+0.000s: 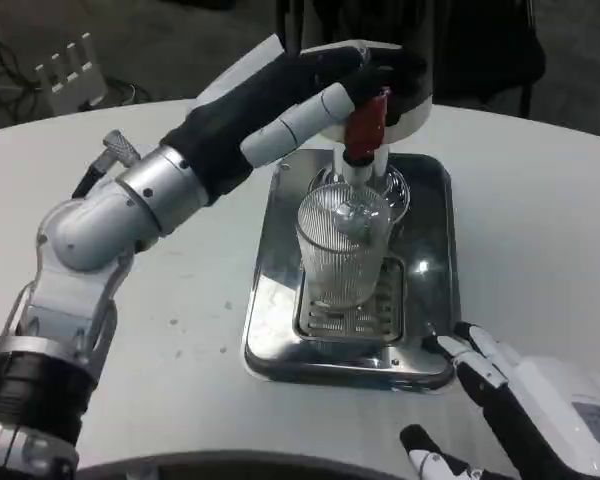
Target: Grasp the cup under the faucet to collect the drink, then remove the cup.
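Observation:
A clear ribbed cup stands upright on the drain grille of a steel drip tray, right under the faucet. The faucet has a red lever and a silver spout above the cup's mouth. My left hand reaches over from the left and is at the faucet in front of the dispenser, its fingers lying against the red lever. My right hand hovers well above the table by the tray's front right corner, fingers spread and holding nothing, a short way from the cup.
The white round dispenser base stands at the tray's back. A white toothed object sits on the floor beyond the table's far left edge. Bare white table lies left and right of the tray.

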`<state>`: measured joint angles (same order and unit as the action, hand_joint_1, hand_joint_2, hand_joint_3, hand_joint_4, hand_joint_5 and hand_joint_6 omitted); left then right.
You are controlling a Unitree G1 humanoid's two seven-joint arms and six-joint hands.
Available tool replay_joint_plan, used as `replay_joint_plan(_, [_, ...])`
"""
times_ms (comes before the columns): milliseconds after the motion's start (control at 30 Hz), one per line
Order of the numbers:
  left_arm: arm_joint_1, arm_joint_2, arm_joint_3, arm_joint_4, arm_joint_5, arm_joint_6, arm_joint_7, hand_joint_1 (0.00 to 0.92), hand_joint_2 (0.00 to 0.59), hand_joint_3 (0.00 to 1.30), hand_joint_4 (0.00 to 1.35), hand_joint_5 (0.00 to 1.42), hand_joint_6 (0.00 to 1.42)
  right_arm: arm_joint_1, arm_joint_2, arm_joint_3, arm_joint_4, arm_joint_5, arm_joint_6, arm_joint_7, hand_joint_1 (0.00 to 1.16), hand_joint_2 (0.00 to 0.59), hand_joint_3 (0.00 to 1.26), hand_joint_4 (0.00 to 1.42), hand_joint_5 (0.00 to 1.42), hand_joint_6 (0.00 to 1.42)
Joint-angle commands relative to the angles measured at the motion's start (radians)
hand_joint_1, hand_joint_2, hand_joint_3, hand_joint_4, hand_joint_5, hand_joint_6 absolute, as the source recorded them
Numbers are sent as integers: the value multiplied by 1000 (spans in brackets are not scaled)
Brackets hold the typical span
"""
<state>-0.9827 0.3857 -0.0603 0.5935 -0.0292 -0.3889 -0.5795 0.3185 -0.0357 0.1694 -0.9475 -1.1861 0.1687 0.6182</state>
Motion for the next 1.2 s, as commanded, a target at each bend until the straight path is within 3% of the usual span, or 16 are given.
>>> replay_joint_plan(33, [1, 10, -37, 24, 60, -37, -15, 0, 81, 301, 263, 360, 422, -4, 4, 5, -2, 13, -9, -13, 329, 446, 128, 11, 50, 63])
replay_joint_plan(467, [3, 43, -95, 34, 166, -127, -4, 0, 66, 267, 195, 285, 319, -31, 21, -7, 0, 74, 26, -3, 329, 446, 143, 43, 82, 80])
replay_joint_plan(833, [-1, 74, -140, 19, 233, -188, 12, 0, 61, 264, 184, 258, 296, -115, 55, -28, 27, 227, 190, 52, 338, 412, 127, 43, 86, 95])
replay_joint_plan(1000, [-3, 83, -148, 10, 246, -195, 20, 0, 57, 264, 183, 258, 278, -146, 69, -68, 40, 383, 224, -9, 495, 319, 68, 22, 86, 162])
replay_joint_plan(1200, [4, 88, -151, -1, 249, -190, 22, 0, 56, 252, 172, 248, 276, -178, 52, -48, 115, 468, 173, -154, 608, 244, 0, 12, 97, 187])
